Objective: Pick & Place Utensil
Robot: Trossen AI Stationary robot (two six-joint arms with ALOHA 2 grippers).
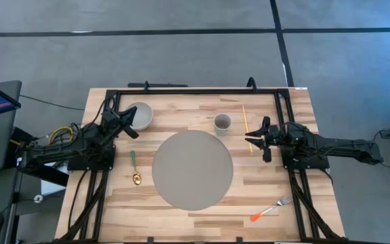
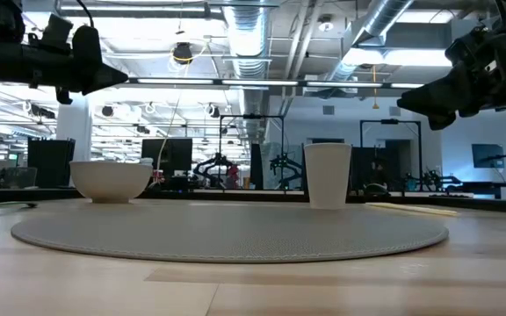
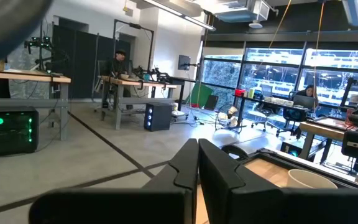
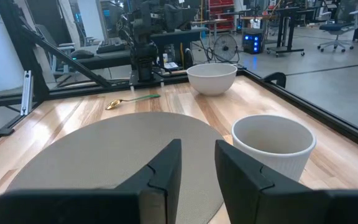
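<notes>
A spoon [image 1: 135, 169] with a green handle and gold bowl lies flat on the wood left of the round grey mat [image 1: 193, 169]; the right wrist view shows the spoon [image 4: 132, 99] too. A fork [image 1: 271, 210] with an orange handle lies near the table's near right corner. Pale chopsticks [image 1: 246, 122] lie right of the cup [image 1: 222, 123]. My left gripper [image 1: 128, 125] hovers shut beside the white bowl [image 1: 139, 114]. My right gripper [image 1: 264, 139] hovers open right of the cup, above the chopsticks, holding nothing.
The white bowl [image 4: 211, 78] and ribbed cup [image 4: 272, 146] stand at the far side of the mat [image 4: 104, 155]. A black frame [image 1: 195, 90] runs along the table's far, left and right sides. Bare wood lies between the mat and the near edge.
</notes>
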